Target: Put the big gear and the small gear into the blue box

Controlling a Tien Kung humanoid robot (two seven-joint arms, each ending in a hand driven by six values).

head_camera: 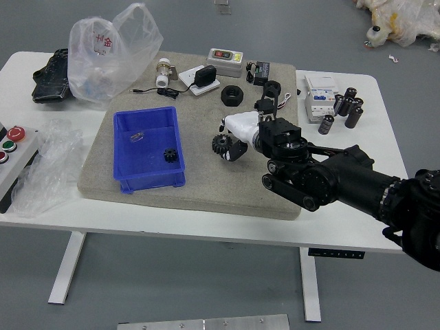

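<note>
The right hand [243, 125] reaches in over the grey-brown mat [227, 189], its fingers [237, 150] loosely bent, with a gap between the upper and lower tips. The big gear [221, 144] lies at that gap, just left of the lower tip and seemingly touching it; whether it is gripped I cannot tell. A black ring [232, 95] lies a little beyond the fingers, on the mat.

Left of the fingers, on the same mat, stands the blue box [150, 181]. The small gear [170, 155] is inside it, by the wall nearest the fingers, and small metal pieces [137, 137] lie deeper in, towards the box's far side.

Beyond the fingers and to the left, a black adapter [205, 75] rests on a white plate [199, 88], with its cord trailing left towards a white fitting [163, 71]. Farther straight ahead of the fingers is a grey case with a small display [226, 62]. Off to their right, past the mat, stand a white device [320, 98] and some dark cylinders [351, 110].

Well apart to the left of the fingers are a clear plastic bag [113, 55], crumpled wrap [49, 168] and, farthest over, a button box [20, 155]
</note>
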